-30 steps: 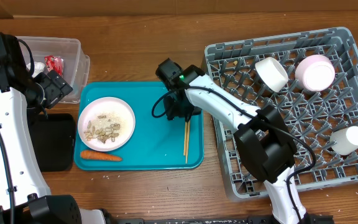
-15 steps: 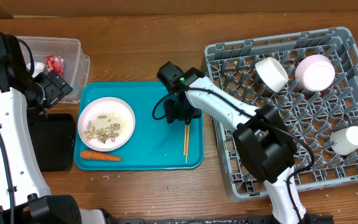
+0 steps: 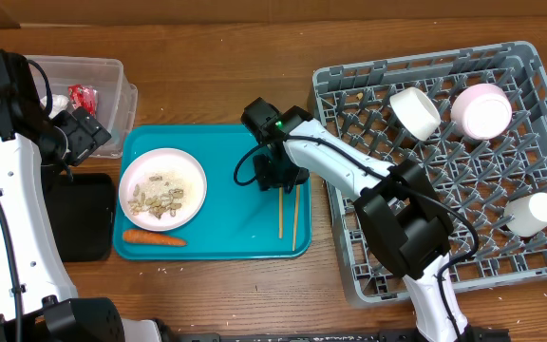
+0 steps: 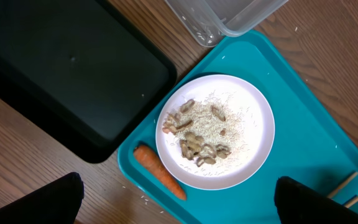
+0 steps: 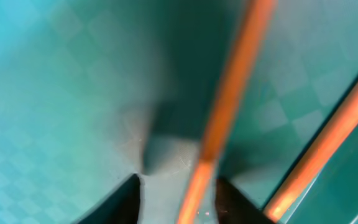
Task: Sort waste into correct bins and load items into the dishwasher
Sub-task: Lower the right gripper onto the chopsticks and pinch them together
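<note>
Since the right pincer (image 5: 180, 188) is set part-closed astride only one of the splayed chopsticks (image 3: 295, 217) on the teal tray (image 3: 226, 228), a firm grip being impossible to confirm, both should be gathered before being carried to the dish rack (image 3: 487, 190); the left pincer (image 4: 179, 202) is spread wide, empty.

Grey rack (image 3: 501, 275) at 3 o'clock holds a tilted white bowl (image 3: 414, 112), a pink bowl (image 3: 480, 110) and a cup (image 3: 530, 211). Two chopsticks (image 3: 279, 211) lie slightly apart, pointing 6 o'clock. Plate (image 3: 191, 175) of scraps (image 3: 157, 199) sits at 9, carrot (image 3: 155, 238) at its 6. Clear tub (image 3: 112, 74) at 10 holds a red wrapper (image 3: 84, 95); black tray (image 3: 84, 218) at 8
</note>
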Controlling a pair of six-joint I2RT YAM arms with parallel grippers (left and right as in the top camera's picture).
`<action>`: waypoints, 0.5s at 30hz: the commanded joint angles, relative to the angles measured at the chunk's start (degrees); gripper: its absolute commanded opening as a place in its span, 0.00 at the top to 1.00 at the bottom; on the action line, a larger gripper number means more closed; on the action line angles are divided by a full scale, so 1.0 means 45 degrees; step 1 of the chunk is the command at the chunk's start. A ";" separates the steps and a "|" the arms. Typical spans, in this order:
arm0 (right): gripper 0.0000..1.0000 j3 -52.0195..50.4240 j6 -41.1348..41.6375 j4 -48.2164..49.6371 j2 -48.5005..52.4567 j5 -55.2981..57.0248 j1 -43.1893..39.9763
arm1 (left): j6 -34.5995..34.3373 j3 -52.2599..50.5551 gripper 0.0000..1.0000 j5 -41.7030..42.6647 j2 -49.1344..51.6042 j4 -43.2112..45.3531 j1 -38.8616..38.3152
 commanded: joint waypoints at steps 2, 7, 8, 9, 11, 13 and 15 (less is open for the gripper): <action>0.75 -0.0078 0.0466 -0.0010 0.0087 0.0228 0.0073 | 0.0194 0.0151 0.00 -0.0078 0.0005 0.0000 -0.0034; 0.80 -0.0078 0.0588 -0.0058 0.0087 0.0321 0.0073 | 0.0199 0.0155 0.00 -0.0083 0.0005 0.0000 -0.0034; 0.80 -0.0078 0.0588 -0.0092 0.0087 0.0321 0.0073 | 0.0199 0.0155 0.00 -0.0078 0.0005 0.0000 -0.0034; 0.80 -0.0078 0.0588 -0.0146 0.0087 0.0321 0.0073 | 0.0199 0.0155 0.00 -0.0083 0.0005 0.0000 -0.0034; 0.80 -0.0078 0.0583 -0.0257 0.0087 0.0316 0.0073 | 0.0199 0.0151 0.00 -0.0083 0.0005 -0.0005 -0.0034; 0.79 -0.0146 0.0578 -0.0340 0.0087 0.0316 0.0073 | 0.0199 0.0155 0.00 -0.0083 0.0005 -0.0005 -0.0034; 0.79 -0.0257 0.0578 -0.0340 0.0087 0.0316 0.0073 | 0.0199 0.0155 0.00 -0.0083 0.0005 0.0000 -0.0034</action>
